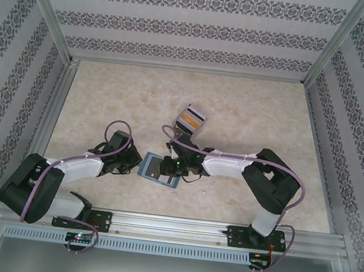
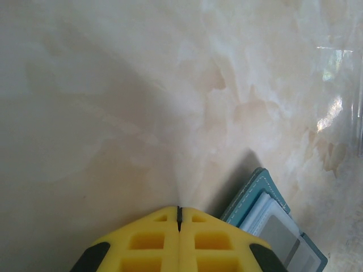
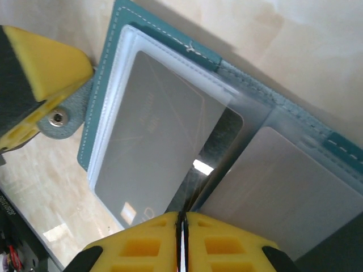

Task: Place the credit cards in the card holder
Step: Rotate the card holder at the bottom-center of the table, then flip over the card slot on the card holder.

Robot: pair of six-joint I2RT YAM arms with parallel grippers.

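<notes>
The teal card holder (image 1: 160, 169) lies open on the table in front of both arms. In the right wrist view its clear pockets (image 3: 122, 68) hold a grey credit card (image 3: 147, 141) on the left page and another grey card (image 3: 283, 187) on the right page. My right gripper (image 3: 181, 216) is slightly open around a thin dark credit card (image 3: 222, 148), edge-on with its far end between the pages. My left gripper (image 2: 179, 212) is shut and holds the holder's snap tab (image 3: 57, 119). The holder (image 2: 255, 190) lies just right of it.
A clear grey-edged box (image 1: 191, 118) with upright cards, one orange-yellow, stands just beyond the holder. Patterned walls and metal posts (image 1: 51, 10) close in the marble table (image 1: 251, 111) on three sides. The arm bases sit on the near rail (image 1: 171, 227).
</notes>
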